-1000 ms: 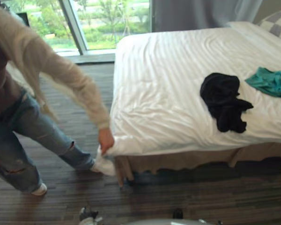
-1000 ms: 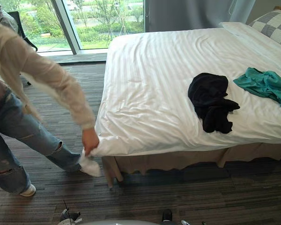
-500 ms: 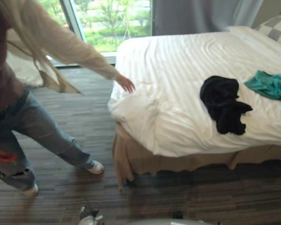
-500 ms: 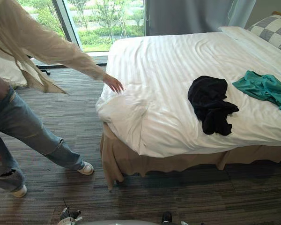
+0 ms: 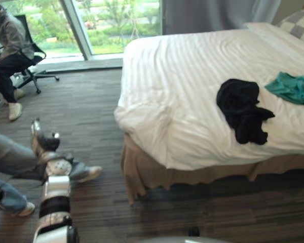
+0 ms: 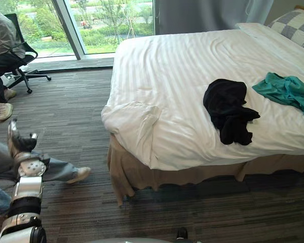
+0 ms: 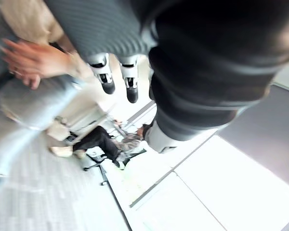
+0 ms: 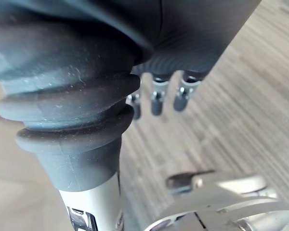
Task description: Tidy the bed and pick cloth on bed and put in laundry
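**Cloths wait on the bed**

The black cloth (image 5: 241, 109) and teal cloth (image 5: 294, 88) lie untouched on the bed (image 5: 177, 61). The left hand (image 5: 43, 142), well apart, is raised and moving, and the right hand (image 8: 156, 91) hangs relaxed; both are empty. The likely next move is a reach toward the white duvet's near corner.

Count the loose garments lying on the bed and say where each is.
2. The black garment lies crumpled near the bed's front edge; the teal garment lies apart, toward the pillow, cut off, so others may be hidden.

The left arm (image 5: 54, 188) is silver-grey with black bands. The left robot hand (image 7: 105, 76) and right robot hand (image 8: 156, 91) show dark ribbed covers and silver, dark-tipped fingers.
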Available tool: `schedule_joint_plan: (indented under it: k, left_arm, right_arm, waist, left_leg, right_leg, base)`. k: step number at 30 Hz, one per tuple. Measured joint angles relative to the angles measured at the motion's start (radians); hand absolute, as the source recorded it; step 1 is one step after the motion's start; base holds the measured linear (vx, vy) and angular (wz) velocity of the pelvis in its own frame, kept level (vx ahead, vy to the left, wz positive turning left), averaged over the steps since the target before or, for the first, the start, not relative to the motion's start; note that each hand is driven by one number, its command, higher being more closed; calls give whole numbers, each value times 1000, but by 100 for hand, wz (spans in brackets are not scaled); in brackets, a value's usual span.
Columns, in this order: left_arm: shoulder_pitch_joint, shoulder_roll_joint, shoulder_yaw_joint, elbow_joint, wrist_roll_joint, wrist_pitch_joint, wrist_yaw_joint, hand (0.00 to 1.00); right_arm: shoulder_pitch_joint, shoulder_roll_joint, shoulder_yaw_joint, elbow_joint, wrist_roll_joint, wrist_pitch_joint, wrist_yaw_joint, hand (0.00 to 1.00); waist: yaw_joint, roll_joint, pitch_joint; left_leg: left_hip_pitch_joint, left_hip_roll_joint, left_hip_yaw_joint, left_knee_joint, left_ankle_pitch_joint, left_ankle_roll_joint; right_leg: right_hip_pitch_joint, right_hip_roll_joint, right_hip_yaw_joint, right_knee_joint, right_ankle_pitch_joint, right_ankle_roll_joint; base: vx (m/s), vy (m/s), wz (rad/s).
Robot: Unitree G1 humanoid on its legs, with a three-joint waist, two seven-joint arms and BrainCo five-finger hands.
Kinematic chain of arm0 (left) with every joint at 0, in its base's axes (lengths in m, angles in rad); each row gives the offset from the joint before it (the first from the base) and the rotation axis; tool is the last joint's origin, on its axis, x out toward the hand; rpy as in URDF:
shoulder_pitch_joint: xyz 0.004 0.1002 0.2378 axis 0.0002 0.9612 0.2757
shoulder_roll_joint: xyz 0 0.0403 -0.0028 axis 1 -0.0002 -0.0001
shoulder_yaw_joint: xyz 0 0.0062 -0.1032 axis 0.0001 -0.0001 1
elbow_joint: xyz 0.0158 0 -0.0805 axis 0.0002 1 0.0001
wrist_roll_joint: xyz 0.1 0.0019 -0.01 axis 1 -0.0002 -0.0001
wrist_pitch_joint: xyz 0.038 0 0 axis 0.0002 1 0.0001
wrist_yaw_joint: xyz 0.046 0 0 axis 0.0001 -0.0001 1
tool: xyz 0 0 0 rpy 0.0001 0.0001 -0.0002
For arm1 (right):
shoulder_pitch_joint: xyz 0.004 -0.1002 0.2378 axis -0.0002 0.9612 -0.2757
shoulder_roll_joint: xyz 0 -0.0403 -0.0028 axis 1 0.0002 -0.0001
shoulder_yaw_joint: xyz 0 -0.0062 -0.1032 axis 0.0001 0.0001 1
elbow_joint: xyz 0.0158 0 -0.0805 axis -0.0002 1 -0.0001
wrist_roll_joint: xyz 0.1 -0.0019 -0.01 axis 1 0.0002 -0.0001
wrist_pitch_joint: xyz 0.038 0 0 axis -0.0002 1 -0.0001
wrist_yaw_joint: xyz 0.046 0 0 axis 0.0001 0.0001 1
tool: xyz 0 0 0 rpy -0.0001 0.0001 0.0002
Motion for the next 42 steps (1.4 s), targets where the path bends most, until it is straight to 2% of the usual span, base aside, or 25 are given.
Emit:
schedule_joint_plan:
  k: [4,7,8,10,11,13,17,25,29,30,35,40,42]
  left_arm:
    - [-205,2,-119,44,37,0,13,0]
    - [-371,-6,-218,139,70,5,7,0]
    - [-389,-8,-228,150,75,5,4,0]
    - [-501,-19,-275,214,91,6,-15,0]
    - [-520,-25,-280,228,98,6,-19,0]
    - [-580,-55,-302,265,111,10,-33,0]
    - [-630,-57,-315,321,124,18,-56,0]
    - [-693,4,-282,397,81,20,-77,0]
    - [-706,11,-266,411,73,22,-77,0]
    - [-707,11,-266,418,73,23,-77,100]
    - [-706,10,-264,463,70,25,-123,100]
    - [-692,9,-245,475,45,-12,-208,100]
    - [-691,9,-246,483,37,-22,-235,100]
  right_arm:
    - [-7,-1,-10,0,6,-4,9,0]
    - [-24,-1,-28,0,14,-5,14,0]
    - [-25,-1,-28,0,16,-5,14,0]
    - [-46,0,-29,-1,38,-6,13,0]
    - [-47,1,-29,-2,40,-7,13,0]
    - [-52,1,-30,-6,60,-9,9,0]
    - [-60,8,-30,-12,89,-12,-7,0]
    - [-60,22,-3,-38,132,-29,-13,0]
    - [-61,20,29,-47,150,-41,-13,0]
    - [-61,19,37,-48,155,-42,-13,0]
    - [-60,7,81,-50,159,-44,-22,0]
    - [-61,-14,128,-50,157,-38,-25,0]
    - [-64,-21,140,-50,156,-38,-24,0]
  waist:
    - [-21,12,11]
    - [-61,29,56]
    - [-67,30,57]
    - [-99,31,89]
    - [-103,32,94]
    - [-104,33,117]
    - [-109,27,150]
    - [-97,-1,211]
    - [-93,-9,223]
    - [-93,-9,223]
    - [-71,-15,234]
    - [-45,-16,235]
    - [-43,-16,234]
  left_leg:
    - [-74,-3,35,17,1,3]
    - [-94,-5,77,19,2,3]
    - [-101,-5,83,20,2,3]
    - [-128,-8,108,20,2,4]
    - [-134,-8,114,20,2,4]
    - [-152,-11,135,18,2,4]
    - [-194,-14,145,18,2,4]
    - [-268,-15,172,14,2,4]
    - [-304,-14,173,13,2,3]
    - [-307,-14,173,13,2,3]
    - [-327,-13,172,12,2,3]
    - [-335,-5,172,14,3,3]
    - [-332,-4,170,14,3,3]
  right_leg:
    - [-87,0,48,1,27,-5]
    - [-133,3,93,1,41,-7]
    - [-144,3,97,1,43,-7]
    - [-188,3,125,1,55,-9]
    - [-197,4,130,1,58,-9]
    - [-229,6,151,1,65,-10]
    - [-277,5,167,1,73,-8]
    - [-366,5,195,1,85,-1]
    - [-401,4,195,1,87,0]
    - [-404,4,194,1,87,0]
    - [-421,2,187,2,87,1]
    - [-430,7,178,8,87,1]
    - [-428,7,175,14,87,1]
  base:
    - [-62,-41,-34]
    - [-73,-40,-37]
    - [-54,-23,-35]
    - [-40,-12,-34]
    - [-29,-8,-31]
    - [-19,-3,-25]
    - [-26,8,-9]
    - [-9,5,-8]
    - [6,3,3]
    - [0,0,0]
    - [0,0,0]
    - [1,-5,1]
    - [-2,-5,3]
